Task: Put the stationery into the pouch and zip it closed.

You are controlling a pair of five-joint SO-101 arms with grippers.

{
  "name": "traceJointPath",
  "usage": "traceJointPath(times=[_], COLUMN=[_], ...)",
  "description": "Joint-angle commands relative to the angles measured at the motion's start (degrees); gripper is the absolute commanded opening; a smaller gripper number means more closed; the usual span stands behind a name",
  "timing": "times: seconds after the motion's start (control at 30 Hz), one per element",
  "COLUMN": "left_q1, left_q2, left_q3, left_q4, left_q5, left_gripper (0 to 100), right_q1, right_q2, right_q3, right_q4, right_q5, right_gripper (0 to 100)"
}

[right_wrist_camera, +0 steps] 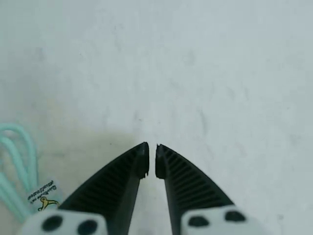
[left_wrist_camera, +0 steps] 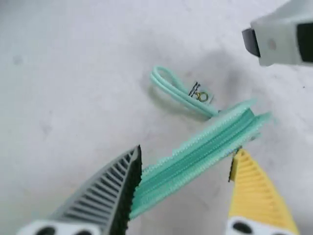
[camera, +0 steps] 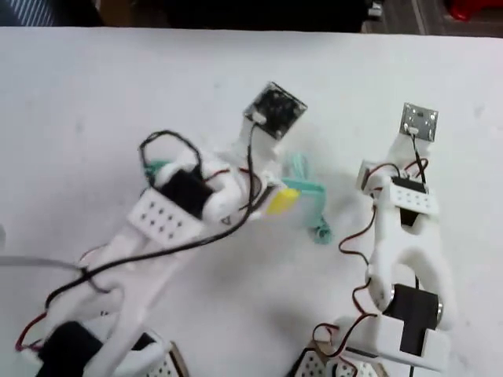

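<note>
A white desk [camera: 94, 102] carries everything. Beyond its far edge runs a dark strip of room.

Two arms stand side by side on it. The left arm [camera: 165, 228] stretches from the near corner toward the middle of the desk. The right arm [camera: 405, 236] stands on the other side, well apart from the first.

One mint-green pouch [camera: 308, 192] lies flat on the desk between the arms, at the left arm's end. In the left wrist view the pouch [left_wrist_camera: 205, 142] shows its ribbed zipper edge as a long slanted band.

The left tool [left_wrist_camera: 185, 161] is spread wide with that band lying across the gap. Its grey finger [left_wrist_camera: 122, 186] overlaps one end of the pouch, and its yellow finger [left_wrist_camera: 249, 191] sits just beside the other end. I cannot tell whether either finger touches the fabric. From the high view the yellow finger [camera: 281, 200] lies over the pouch.

The right tool [right_wrist_camera: 151, 159] has its two black tips drawn together with only a sliver between them. It holds nothing and hangs over bare desk.

One green loop [left_wrist_camera: 171, 85] trails from the pouch's end and lies flat on the desk near the right tool. One small printed label [left_wrist_camera: 199, 93] sits on the loop.
</note>
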Motion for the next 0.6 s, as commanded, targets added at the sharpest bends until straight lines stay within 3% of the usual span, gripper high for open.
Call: traceJointPath(times=[0.0,0.17,0.3,0.57], left_q1=[2.07,-3.74,-11.12,-10.33], left_q2=[1.80,1.89,2.42,1.98], left_q3=[-0.53,-7.56,-18.46,-26.37], left_q4=[2.11,8.09,7.65,12.57], left_q5=[-0.26,-0.26,1.14,-0.62], left_gripper=[31,30,30,30], right_q1=[0.40,0.31,0.22,0.22], right_q2=[-0.31,-0.31,-0.31,-0.31], right_q3=[-0.53,-0.53,-0.53,-0.44], right_q4=[-0.84,-0.84,-0.84,-0.84], right_q5=[-0.44,-0.44,-0.44,-0.35], right_gripper=[2.5,2.5,2.5,2.5])
